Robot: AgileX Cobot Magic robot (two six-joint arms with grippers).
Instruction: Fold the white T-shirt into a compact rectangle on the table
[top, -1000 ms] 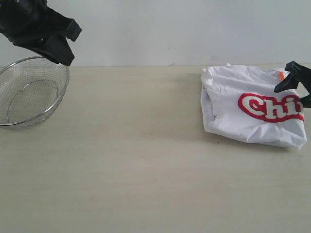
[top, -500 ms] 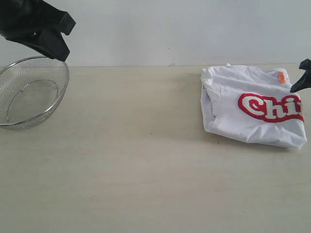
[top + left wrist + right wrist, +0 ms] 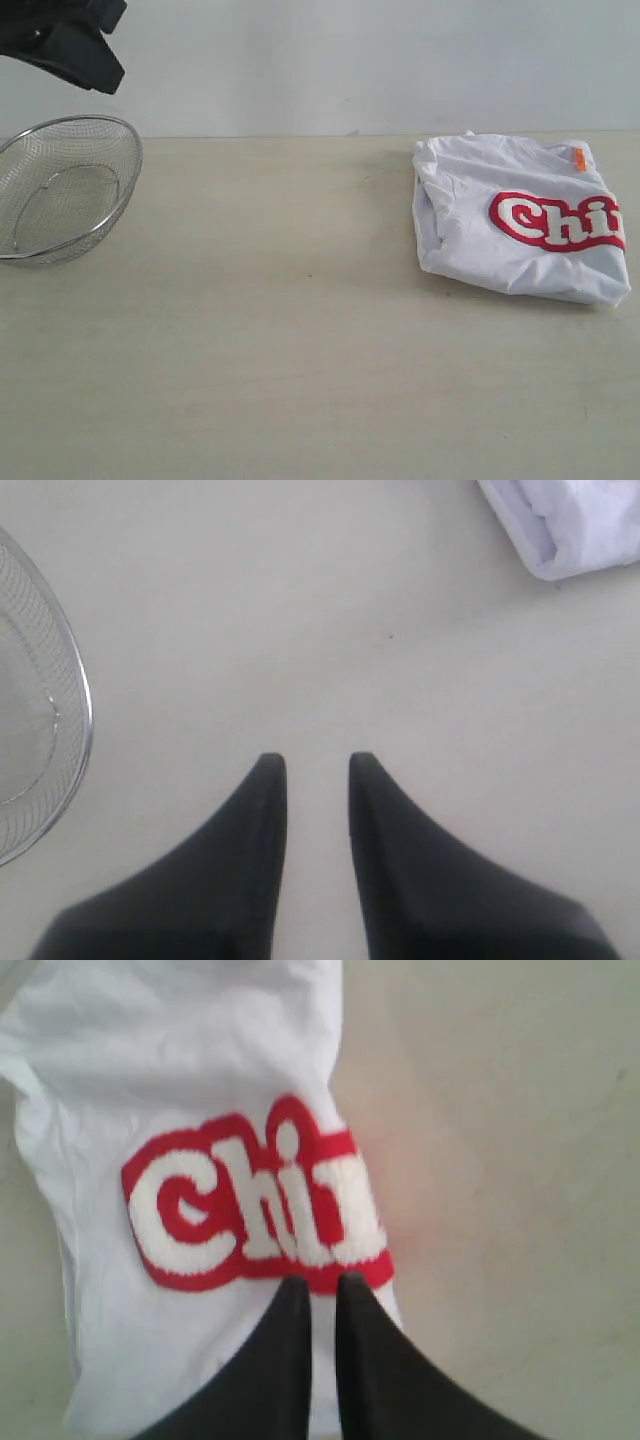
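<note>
While it hangs well above the worktop (image 3: 300, 350), the left tool (image 3: 317, 765) shows two black pointed fingers set a narrow gap apart, with nothing between them and only bare pale surface beneath. From the room, just a dark piece of the left arm (image 3: 65, 45) shows, high in the left corner, above the back rim of a wire mesh bowl (image 3: 60, 190) and clear of it.

The right tool (image 3: 315, 1285) has its two black fingers drawn almost together, with only a sliver of white showing between them. No cloth is pinched. Its tips sit over the lower border of the red lettering (image 3: 250, 1210), though I cannot tell whether they touch the fabric.

That lettering belongs to the white T-shirt (image 3: 500, 250), which lies on the right side of the worktop, near the back edge. It is folded into a rough, slightly rumpled rectangle. The printed face is up, and the red letters with white centres read "Chi" before the shirt's folded edge cuts them off. A small orange tag (image 3: 579, 158) sits at the shirt's far corner. Soft folds bunch along the shirt's left edge.

The bowl rests at the far left of the worktop, tilted, well apart from the shirt, with a broad stretch of beige surface between them. A plain pale wall (image 3: 350, 60) rises behind.
</note>
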